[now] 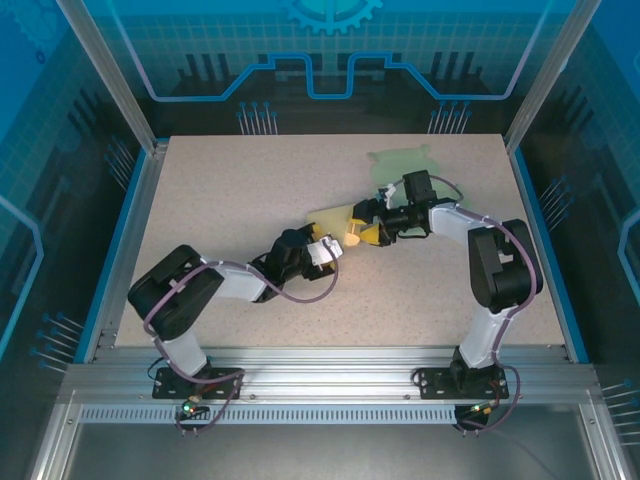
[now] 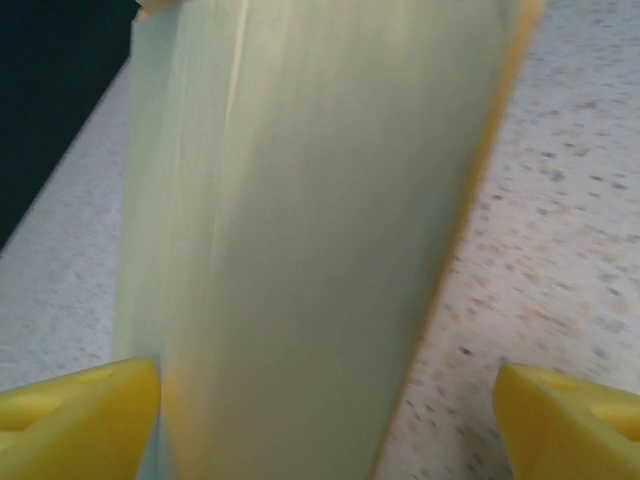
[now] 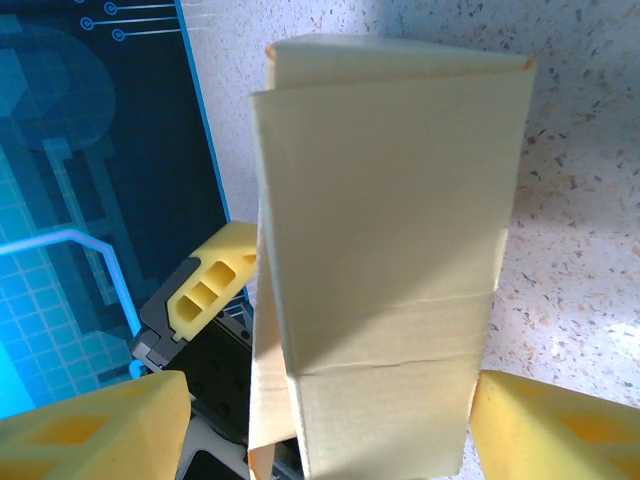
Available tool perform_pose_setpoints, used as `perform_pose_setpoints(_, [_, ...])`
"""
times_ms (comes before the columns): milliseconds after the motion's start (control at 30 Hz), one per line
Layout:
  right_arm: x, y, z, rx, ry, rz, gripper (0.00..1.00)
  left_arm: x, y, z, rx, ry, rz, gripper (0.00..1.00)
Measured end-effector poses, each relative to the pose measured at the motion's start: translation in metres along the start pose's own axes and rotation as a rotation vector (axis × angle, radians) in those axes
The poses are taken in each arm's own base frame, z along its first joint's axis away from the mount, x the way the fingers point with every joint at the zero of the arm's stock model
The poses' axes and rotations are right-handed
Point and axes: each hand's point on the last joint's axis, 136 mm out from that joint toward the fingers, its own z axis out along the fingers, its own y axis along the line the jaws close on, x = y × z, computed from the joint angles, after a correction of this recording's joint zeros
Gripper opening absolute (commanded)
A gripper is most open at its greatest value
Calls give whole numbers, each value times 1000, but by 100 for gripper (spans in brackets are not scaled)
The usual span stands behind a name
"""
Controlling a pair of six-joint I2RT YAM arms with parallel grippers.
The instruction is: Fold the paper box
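– Between the left gripper's (image 2: 325, 420) yellow fingers (image 2: 75, 420), what sits there?

– The paper box (image 2: 310, 230), a pale panel running up the left wrist view. The jaws stand wide apart. One finger is just beside the box's edge, and the other is well clear of it, over the speckled table (image 2: 560, 200).

– And the right gripper (image 3: 325, 425)?

– Spread as well, straddling the same box from the opposite end. One of its fingers is right by the cardboard edge, though I cannot tell whether it touches. The other has a plain gap on its side. Neither gripper clamps the box.

– Is there anything inside the box?

– At its far end in the right wrist view the walls part into a narrow, flattened hollow, and nothing shows within it. Creases cross the cream panel nearer the fingers.

– Where does it lie on the table?

– From above, near the middle, between the two grippers. The left arm reaches in from the near left and the right arm from the right. A pale green flat shape (image 1: 400, 165) lies toward the far right of the table, apart from the box.
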Motion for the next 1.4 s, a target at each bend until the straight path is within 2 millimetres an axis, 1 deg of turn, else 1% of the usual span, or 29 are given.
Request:
perform_pose_setpoints(33, [0, 0, 1, 0, 2, 2, 74, 0, 2, 3, -22, -2, 11, 81])
perform_pose_setpoints(133, [2, 1, 3, -1, 8, 1, 74, 1, 11, 10, -105, -8, 51, 67])
perform_pose_setpoints(233, [2, 1, 4, -3, 6, -4, 74, 2, 19, 14, -174, -3, 91, 51])
perform_pose_setpoints(267, [2, 1, 4, -3, 6, -4, 74, 2, 21, 15, -189, -2, 101, 47])
perform_pose_setpoints(400, [1, 0, 4, -1, 7, -1, 75, -1, 30, 14, -242, -9, 113, 46])
perform_pose_setpoints(500, [1, -2, 5, 2, 9, 3, 75, -4, 32, 12, -246, -15, 110, 42])
perform_pose_setpoints(600, [1, -3, 6, 6, 9, 6, 75, -7, 34, 8, -245, -15, 111, 42])
perform_pose_setpoints(667, [-1, -5, 6, 15, 3, 3, 75, -9, 35, 7, -246, -16, 112, 44])
perform_pose_setpoints(767, [-3, -11, 7, 41, -6, -6, 75, -6, 33, 7, -232, -3, 119, 53])
perform_pose_setpoints(867, [-8, -21, 10, 78, -15, -15, 75, -2, 27, 8, -202, 13, 131, 58])
perform_pose_setpoints(933, [-11, -29, 13, 99, -19, -17, 74, 0, 23, 7, -174, 25, 135, 59])
perform_pose_setpoints(1033, [-15, -40, 18, 127, -20, -8, 74, 3, 19, 5, -146, 42, 136, 54])
perform_pose_setpoints(1167, [-22, -52, 24, 154, -21, -7, 74, 13, 17, 5, -127, 76, 123, 49])
perform_pose_setpoints(1267, [-26, -55, 28, 167, -24, -15, 74, 18, 21, 6, -128, 94, 118, 44])
perform_pose_setpoints(1400, [-28, -57, 33, 173, -19, -22, 74, 20, 28, 9, -138, 102, 106, 33])
